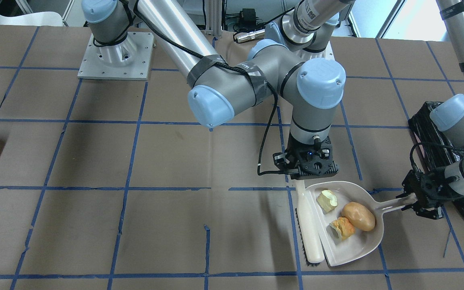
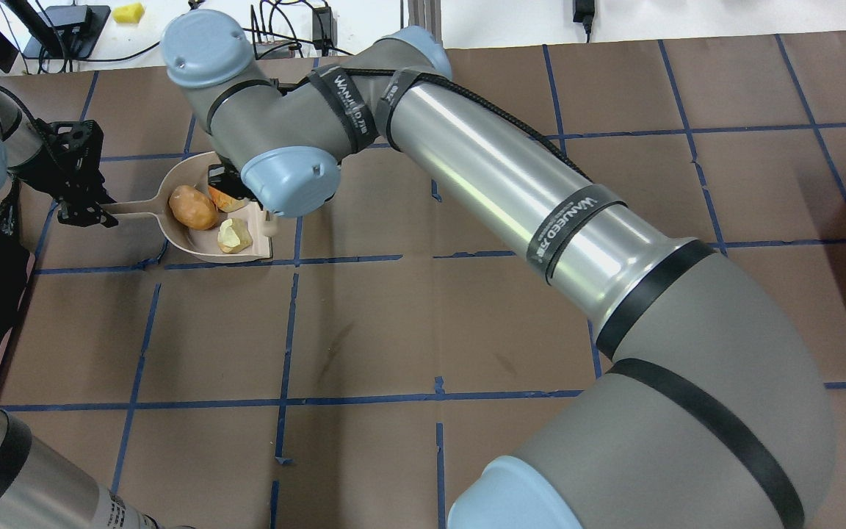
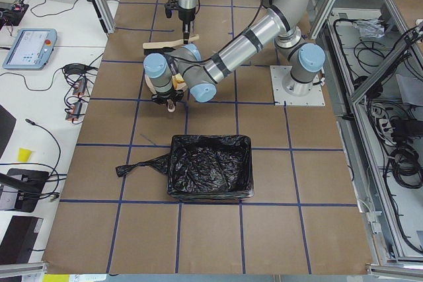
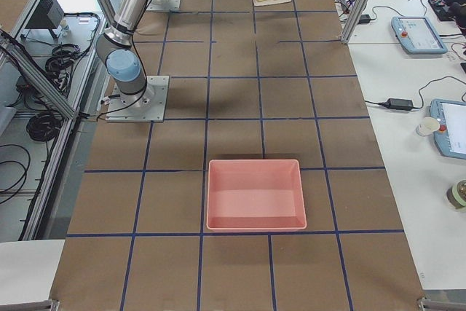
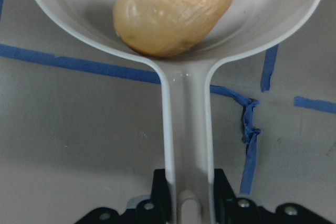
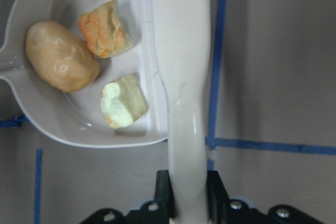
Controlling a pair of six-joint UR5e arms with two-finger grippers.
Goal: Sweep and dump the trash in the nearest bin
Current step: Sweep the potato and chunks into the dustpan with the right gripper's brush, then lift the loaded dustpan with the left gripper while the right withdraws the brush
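Trash (image 1: 358,216): one orange-brown oval lump and two pale ragged chunks, all lying in the beige dustpan (image 1: 349,249).
Left pincer (image 1: 411,200): clamped on the dustpan handle.
Right pincer (image 1: 298,182): clamped on the brush (image 1: 310,229).
Bench (image 1: 135,225): brown, with a blue-taped grid.
Bin (image 3: 211,166): black-lined, near the dustpan.

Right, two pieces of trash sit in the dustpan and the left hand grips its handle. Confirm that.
Not two: three pieces sit in the dustpan, a potato-like lump, an orange-tinged chunk and a pale yellow chunk, as the right wrist view shows. The left hand does grip its handle.
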